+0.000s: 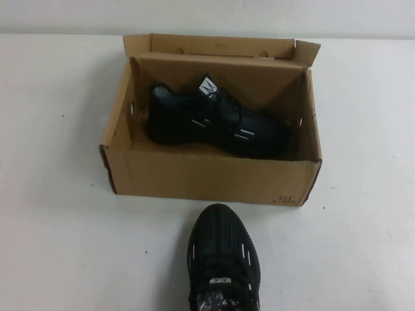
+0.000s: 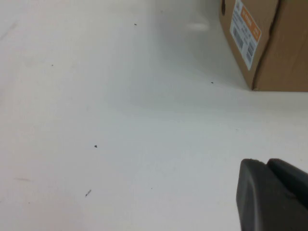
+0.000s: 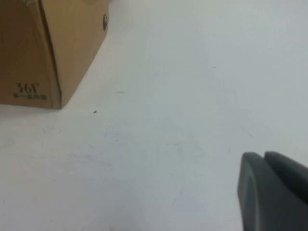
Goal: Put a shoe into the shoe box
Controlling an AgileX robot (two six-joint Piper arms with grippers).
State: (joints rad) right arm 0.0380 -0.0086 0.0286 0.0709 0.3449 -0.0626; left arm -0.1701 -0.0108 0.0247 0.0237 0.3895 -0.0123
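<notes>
A: Where is the shoe point(image 1: 217, 123) found at this moment?

B: It is seen inside the shoe box point(image 1: 207, 178), laid lengthwise, with the heel opening toward the left wall and the toe toward the right wall. The white tongue tag is turned up. It is judged that it was placed this way because the box is only a little longer than the sneaker, so no other direction would fit well.

A: And the flap lid?

B: It is held open at the far side, standing behind the box, so the inside is left free from above.

A: What is the black thing at the near edge?

B: That is the matching sneaker point(image 1: 224, 262), left on the white table point(image 1: 58, 194) just in front of the near wall of the box, its toe pointed at the box. It is partly cut off by the edge of the high view.

A: Where are the grippers?

B: No arm is seen in the high view. The left gripper point(image 2: 272, 195) is kept low over the bare table to the left of the box, and the right gripper point(image 3: 272, 190) to the right of it, near the printed corner. Nothing is held by either. Their jaws are shut. The task is judged as not yet done.
</notes>
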